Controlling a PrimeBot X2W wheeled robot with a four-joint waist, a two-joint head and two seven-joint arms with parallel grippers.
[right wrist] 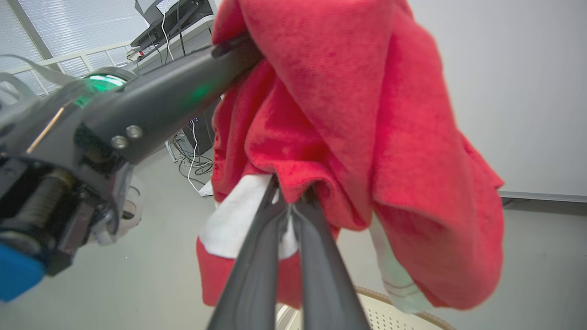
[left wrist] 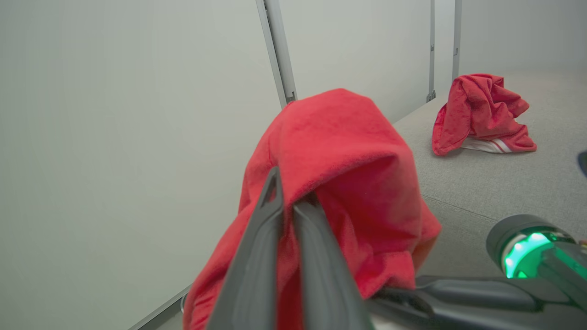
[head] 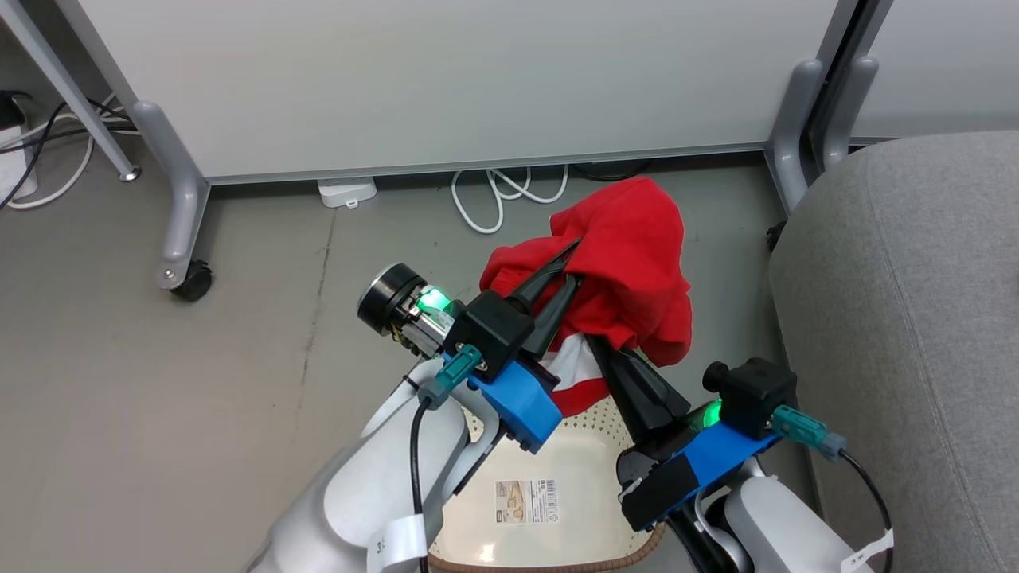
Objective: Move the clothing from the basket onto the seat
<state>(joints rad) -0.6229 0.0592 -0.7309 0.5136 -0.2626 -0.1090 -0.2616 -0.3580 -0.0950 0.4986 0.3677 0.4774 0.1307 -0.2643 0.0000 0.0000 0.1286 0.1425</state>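
Observation:
A red garment of the clothing [head: 633, 255] hangs in the air above the cream basket [head: 573, 454]. My left gripper [head: 576, 261] is shut on its upper folds, and in the left wrist view the left gripper [left wrist: 289, 195] pinches red cloth [left wrist: 339, 151]. My right gripper [head: 597, 344] is shut on the lower edge beside a white panel; the right wrist view has the right gripper [right wrist: 290, 201] closed on the fabric [right wrist: 357, 114]. A second red garment [left wrist: 481, 114] lies crumpled on the grey seat [left wrist: 504, 183], which stands to the right of the basket [head: 915, 318].
White partition panels on grey wheeled legs [head: 179, 215] stand behind the basket, with white cables [head: 509, 191] and a power block [head: 346, 191] on the grey floor. A paper label [head: 525, 501] lies inside the basket. The basket's brown rim [right wrist: 403, 303] lies just below the hanging cloth.

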